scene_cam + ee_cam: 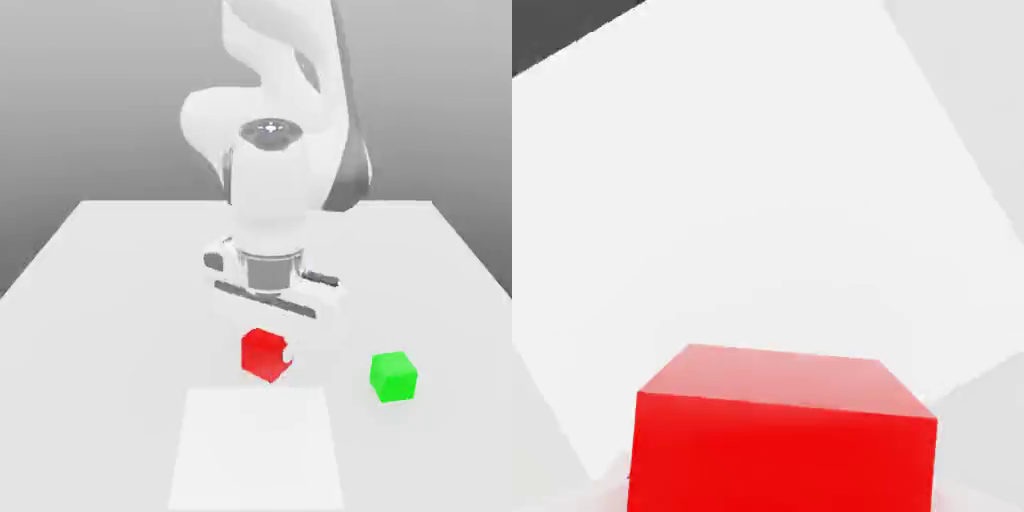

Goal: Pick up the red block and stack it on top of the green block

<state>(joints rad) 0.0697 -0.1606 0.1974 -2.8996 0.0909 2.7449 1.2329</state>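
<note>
White end effector (268, 355) pts down at red blk (265, 355).

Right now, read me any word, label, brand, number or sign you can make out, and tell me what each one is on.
There are none that I can read: no text on the red block, the green block or the white square.
The arm has a small mark on its dark round cap, too unclear to tell whether it is a sign.
</note>
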